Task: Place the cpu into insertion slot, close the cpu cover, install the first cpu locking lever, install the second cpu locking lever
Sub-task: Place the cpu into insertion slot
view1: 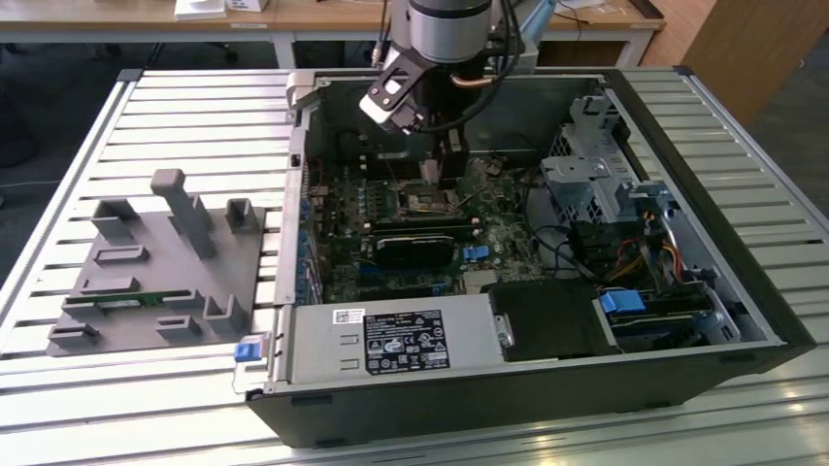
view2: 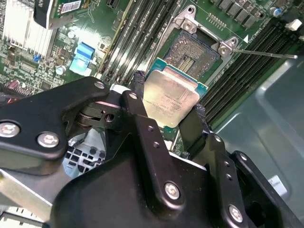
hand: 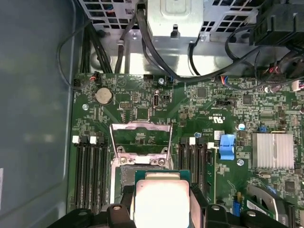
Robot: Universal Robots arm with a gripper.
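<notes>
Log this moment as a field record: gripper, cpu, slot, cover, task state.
gripper: shut on the cpu, inside the computer case, over the motherboard
cpu: clamped by two opposite edges, metal top facing both wrist views
insertion slot: empty, contacts bare
cpu cover: swung open
task state: cpu not yet seated, cover not yet closed

Your exterior view looks down from high and well back at the open case (view1: 518, 408), with the arm (view1: 447, 29) above it. Both wrist views ride close behind the gripper (view2: 168, 95), facing past it onto the motherboard (hand: 209, 104). They share the cpu (hand: 159, 199) and the insertion slot (view2: 197, 50) just beyond it.
</notes>
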